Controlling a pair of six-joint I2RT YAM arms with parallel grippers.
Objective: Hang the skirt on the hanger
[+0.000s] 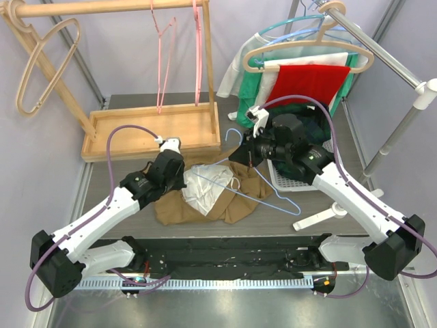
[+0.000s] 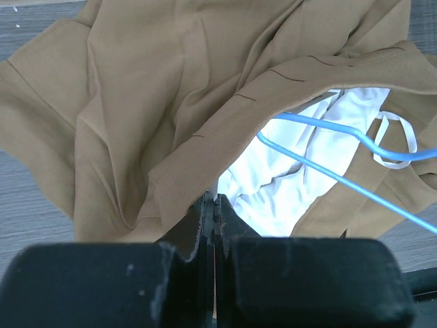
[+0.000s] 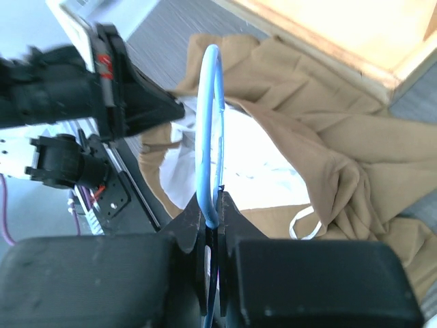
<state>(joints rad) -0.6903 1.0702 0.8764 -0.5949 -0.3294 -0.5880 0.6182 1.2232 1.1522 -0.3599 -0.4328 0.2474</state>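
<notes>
A tan skirt [image 1: 179, 210] with white lining [image 1: 205, 188] lies crumpled on the table between the arms. My left gripper [image 1: 183, 179] is shut on the skirt's waistband edge [image 2: 205, 147], with the lining [image 2: 300, 178] showing inside the opening. My right gripper [image 1: 244, 152] is shut on the neck of a blue wire hanger [image 3: 208, 123]. The hanger's body [image 1: 273, 195] reaches down over the skirt, and its wires [image 2: 321, 126] pass into the waist opening. In the right wrist view the skirt [image 3: 328, 150] lies beyond the hanger.
A wooden rack with a tray base [image 1: 150, 130] stands at the back left, holding pink hangers [image 1: 164, 55] and a beige one [image 1: 41, 61]. A metal rail with hung garments [image 1: 307, 75] stands at the back right, above a white basket [image 1: 287, 178].
</notes>
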